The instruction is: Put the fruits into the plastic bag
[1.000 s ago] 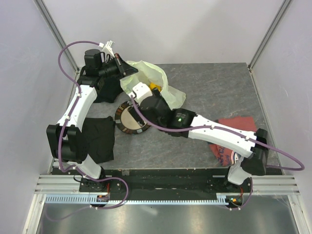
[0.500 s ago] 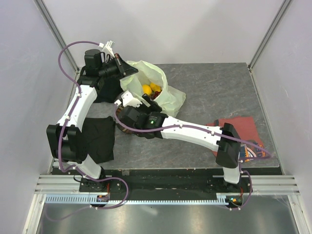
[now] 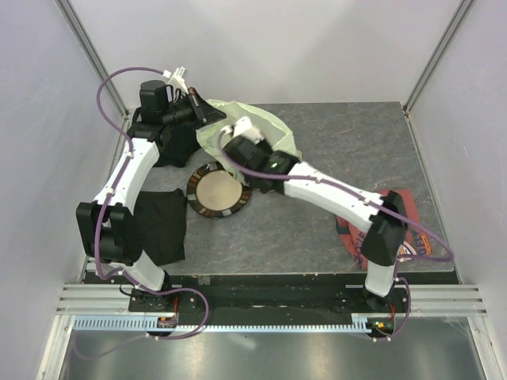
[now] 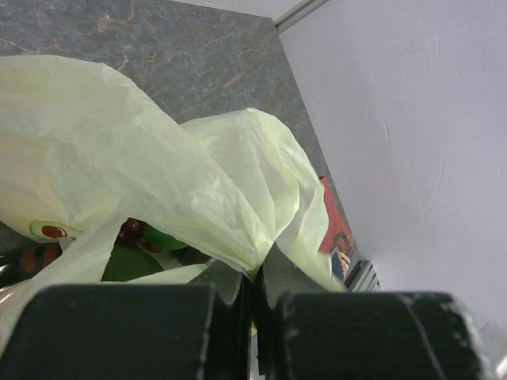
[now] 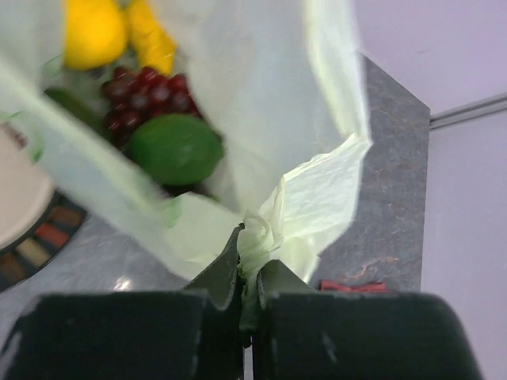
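The pale green plastic bag (image 3: 279,136) lies at the back of the table, held at two places on its rim. My left gripper (image 4: 257,273) is shut on a fold of the bag (image 4: 158,150) at the back left. My right gripper (image 5: 252,265) is shut on a bunched bit of the bag's near edge (image 5: 317,190). Inside the bag lie a lemon (image 5: 93,32), a second yellow fruit (image 5: 152,41), a dark grape bunch (image 5: 142,96) and a green fruit (image 5: 174,148). In the top view my right wrist (image 3: 247,142) covers the bag's mouth and the fruits.
A dark round plate (image 3: 218,194) with a cream centre lies just in front of the bag, bare. Black cloths (image 3: 178,146) lie at the left (image 3: 162,226) and under the left arm. A red printed shirt (image 3: 396,229) lies at the right under my right arm.
My right gripper was open beside the plate half a second ago; it has since moved back to the bag's near rim and shut on it. The left gripper kept its hold.
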You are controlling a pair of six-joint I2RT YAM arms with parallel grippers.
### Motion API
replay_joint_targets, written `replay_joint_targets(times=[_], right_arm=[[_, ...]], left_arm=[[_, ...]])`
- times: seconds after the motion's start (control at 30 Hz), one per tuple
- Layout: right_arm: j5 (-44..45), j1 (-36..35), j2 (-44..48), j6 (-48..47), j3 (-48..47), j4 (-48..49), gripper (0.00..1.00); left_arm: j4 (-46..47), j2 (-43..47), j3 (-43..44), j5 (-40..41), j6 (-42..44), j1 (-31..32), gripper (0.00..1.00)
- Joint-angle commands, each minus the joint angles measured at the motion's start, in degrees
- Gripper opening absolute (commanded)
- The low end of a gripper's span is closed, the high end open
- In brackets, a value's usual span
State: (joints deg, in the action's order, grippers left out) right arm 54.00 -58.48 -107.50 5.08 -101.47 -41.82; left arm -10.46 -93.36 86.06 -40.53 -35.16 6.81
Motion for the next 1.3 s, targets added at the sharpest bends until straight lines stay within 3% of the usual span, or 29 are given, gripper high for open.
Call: replay_joint_targets(times=[0.0, 0.13, 0.27, 0.37, 0.63, 0.93, 1.0, 1.07, 1.1, 1.2, 1.23, 1.27], right_arm=[[-4.77, 6.26, 10.64, -6.29, -4.51, 4.99, 0.0], [-3.64, 10.48, 15.12, -17.96, -10.23, 9.12, 0.0], [-3.72, 13.47, 17.32, -25.37, -17.42, 14.39, 0.0], [-3.81, 16.02, 17.06, -27.66, -18.68, 17.3, 0.0], [-7.06, 21.83, 19.17, -25.3, -8.85, 18.18, 0.0], [-11.19, 24.37, 20.84, -20.03, 0.91, 18.09, 0.0], [-12.24, 24.55, 21.28, -19.15, 1.89, 17.92, 0.06], [-13.47, 24.81, 22.16, -17.48, 3.47, 17.92, 0.13], [-14.96, 25.08, 22.6, -16.87, 4.52, 17.83, 0.22], [-17.69, 25.61, 24.26, -15.19, 6.19, 17.83, 0.35], [-19.26, 25.78, 24.62, -14.49, 6.55, 17.83, 0.4], [-20.32, 25.96, 25.06, -14.14, 6.9, 17.92, 0.53]], left_arm=[[0.44, 2.22, 3.32, 2.12, -3.68, 1.1, 0.02], [0.18, 0.82, 11.39, 3.53, -7.89, 2.5, 0.02], [-3.24, -4.62, 29.11, 3.53, -10.37, 4.09, 0.02], [-3.43, -9.28, 36.6, 4.58, -12.3, 4.88, 0.02], [-3.6, -22.73, 39.89, -1.74, -14.59, 6.72, 0.02], [-5.35, -26.61, 36.46, -1.04, -6.69, 9.45, 0.02], [-6.15, -26.17, 36.37, -0.6, -4.4, 9.63, 0.03], [-7.12, -24.43, 35.59, 1.15, -1.6, 9.89, 0.14], [-7.12, -23.63, 34.97, 2.03, -0.62, 9.98, 0.19], [-7.21, -19.68, 31.63, 6.6, 2.8, 10.42, 0.46], [-7.21, -18.71, 30.32, 8.52, 3.77, 10.51, 0.65], [-7.12, -16.7, 29.61, 9.5, 5.09, 10.59, 0.68]])
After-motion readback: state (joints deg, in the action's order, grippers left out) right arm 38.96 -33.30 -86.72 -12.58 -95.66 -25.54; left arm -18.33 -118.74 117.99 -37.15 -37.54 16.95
